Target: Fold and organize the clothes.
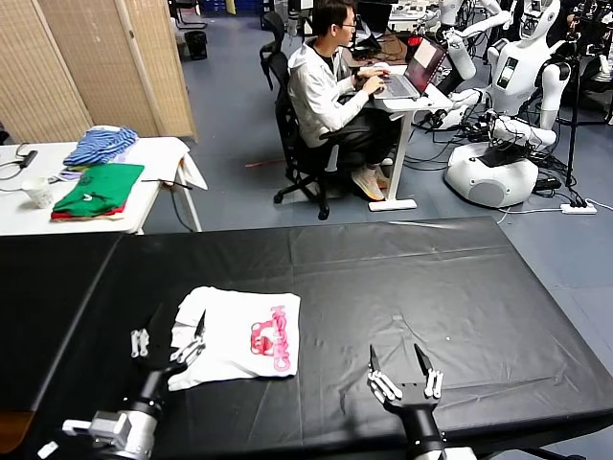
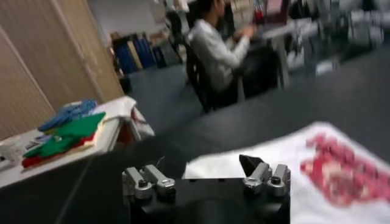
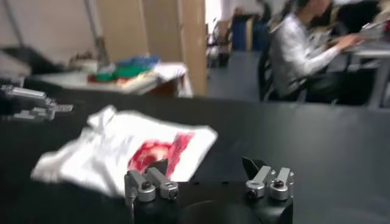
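Head view: folded white T-shirt (image 1: 238, 335) on the black table (image 1: 460, 307), both grippers empty
From the left: the left gripper (image 1: 170, 340) hovers at the shirt's nine o'clock edge, jaws spread, one finger over the cloth; the shirt lies print-up with its pink-red graphic (image 1: 268, 337) toward three o'clock; the right gripper (image 1: 405, 372) waits at the shirt's four o'clock, well apart, jaws spread. Risk as I judge it: the left finger could snag the rumpled edge and drag the fold open
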`<state>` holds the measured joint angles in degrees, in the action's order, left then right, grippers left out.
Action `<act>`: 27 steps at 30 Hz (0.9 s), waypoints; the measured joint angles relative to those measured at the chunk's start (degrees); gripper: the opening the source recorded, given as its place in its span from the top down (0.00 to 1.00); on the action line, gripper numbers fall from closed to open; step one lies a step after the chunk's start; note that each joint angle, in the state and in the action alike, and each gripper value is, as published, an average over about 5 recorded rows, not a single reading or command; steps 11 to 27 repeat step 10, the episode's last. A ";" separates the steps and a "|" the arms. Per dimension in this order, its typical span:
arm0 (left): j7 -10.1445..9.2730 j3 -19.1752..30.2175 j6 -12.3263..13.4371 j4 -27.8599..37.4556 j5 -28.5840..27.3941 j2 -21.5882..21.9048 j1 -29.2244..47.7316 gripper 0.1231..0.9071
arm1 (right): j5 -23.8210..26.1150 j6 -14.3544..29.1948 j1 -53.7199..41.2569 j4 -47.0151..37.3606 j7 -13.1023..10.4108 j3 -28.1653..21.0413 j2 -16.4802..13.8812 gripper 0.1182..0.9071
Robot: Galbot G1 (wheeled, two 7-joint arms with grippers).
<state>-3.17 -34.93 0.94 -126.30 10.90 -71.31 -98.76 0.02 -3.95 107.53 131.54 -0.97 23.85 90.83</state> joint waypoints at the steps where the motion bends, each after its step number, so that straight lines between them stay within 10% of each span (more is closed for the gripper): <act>1: 0.07 -0.02 0.01 0.16 -0.07 0.03 0.23 0.00 | 0.10 -0.01 0.02 0.06 0.00 0.00 0.14 0.00; 27: 0.72 -0.72 0.24 0.95 -0.21 0.29 1.25 0.00 | 0.81 -0.08 -0.13 -0.21 -0.12 -0.25 0.84 0.00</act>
